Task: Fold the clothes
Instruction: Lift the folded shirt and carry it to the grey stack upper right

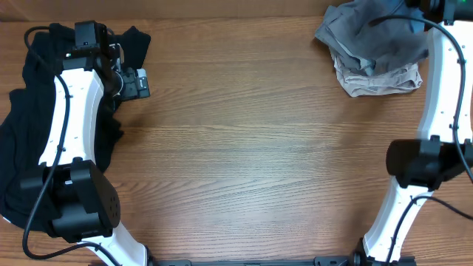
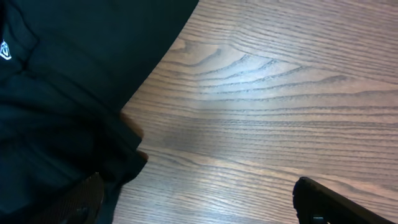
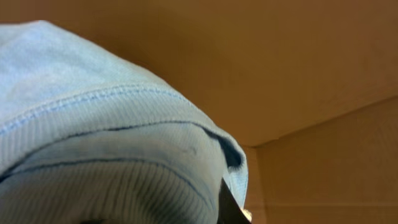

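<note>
The right end effector (image 3: 232,209) is pinched together on a ribbed hem of the light-blue T-shirt (image 3: 93,124), apparently to draw it out of a cardboard box. The left end effector (image 1: 133,80) stands apart at the edge of the black shirt (image 1: 18,111), poised to take hold.

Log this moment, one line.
left hand: open, at black shirt edge | right hand: shut on light-blue shirt | fold: not started

Two robot arms, the left arm (image 1: 70,111) and the right arm (image 1: 443,66), are built of smooth, curved white shells joined by bulky, rounded black joints (image 1: 77,203). Thin black cables (image 1: 66,111) run along the shells. The left hand (image 1: 134,83) is black and boxy, with dark fingers (image 2: 333,205).
</note>
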Action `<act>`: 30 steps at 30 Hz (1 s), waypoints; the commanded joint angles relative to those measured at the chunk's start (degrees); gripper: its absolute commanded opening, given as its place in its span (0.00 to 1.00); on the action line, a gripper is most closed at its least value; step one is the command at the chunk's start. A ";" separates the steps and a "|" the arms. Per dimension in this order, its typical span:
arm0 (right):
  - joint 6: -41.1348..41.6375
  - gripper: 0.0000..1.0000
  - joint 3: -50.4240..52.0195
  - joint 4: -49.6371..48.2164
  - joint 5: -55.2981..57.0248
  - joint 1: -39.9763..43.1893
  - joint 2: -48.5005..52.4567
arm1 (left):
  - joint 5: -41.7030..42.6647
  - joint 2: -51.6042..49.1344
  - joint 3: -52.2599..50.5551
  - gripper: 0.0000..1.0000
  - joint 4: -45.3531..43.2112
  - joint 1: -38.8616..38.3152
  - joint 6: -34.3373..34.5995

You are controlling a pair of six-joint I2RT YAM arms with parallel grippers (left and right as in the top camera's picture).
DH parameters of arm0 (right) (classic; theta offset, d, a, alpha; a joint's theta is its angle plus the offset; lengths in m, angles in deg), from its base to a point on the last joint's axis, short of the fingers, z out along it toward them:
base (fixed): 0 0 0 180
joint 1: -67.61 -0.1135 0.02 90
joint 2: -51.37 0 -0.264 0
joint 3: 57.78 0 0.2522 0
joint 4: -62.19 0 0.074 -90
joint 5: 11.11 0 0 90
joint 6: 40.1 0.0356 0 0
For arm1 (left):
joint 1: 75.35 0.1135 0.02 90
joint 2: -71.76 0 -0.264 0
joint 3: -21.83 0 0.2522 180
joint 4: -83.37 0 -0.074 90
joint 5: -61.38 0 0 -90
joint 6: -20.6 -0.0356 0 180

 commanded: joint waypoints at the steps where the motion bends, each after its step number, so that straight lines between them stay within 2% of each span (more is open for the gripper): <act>1: -3.23 0.04 -0.72 -4.42 1.46 3.04 3.91 | 0.85 -0.55 -0.20 1.00 -0.68 -0.11 -0.04; 11: -2.86 0.04 -0.72 -10.82 -0.35 5.95 7.52 | 0.83 -0.55 -0.20 1.00 -2.19 -0.11 -0.04; 17: -0.96 0.04 -0.70 -5.35 -6.16 4.87 9.22 | 0.87 -0.55 -0.20 1.00 -2.64 -0.11 1.53; 24: -0.57 0.04 -0.66 5.29 -12.55 0.35 12.22 | 0.90 -0.55 -0.20 1.00 -2.58 -0.13 1.90; 25: -0.57 0.06 -0.50 7.43 -14.40 -0.42 12.59 | 0.90 -0.55 -0.20 1.00 -2.58 -0.13 1.88; 27: -0.57 0.28 -0.37 11.43 -18.29 -1.81 12.87 | 0.90 -0.55 -0.20 1.00 -2.58 -0.13 1.88; 28: -0.57 0.33 -0.35 13.62 -20.28 -2.64 12.87 | 0.90 -0.55 -0.20 1.00 -2.58 -0.13 1.88; 30: -0.55 0.34 -0.42 16.72 -22.75 -4.11 12.76 | 0.90 -0.55 -0.20 1.00 -2.58 -0.11 1.88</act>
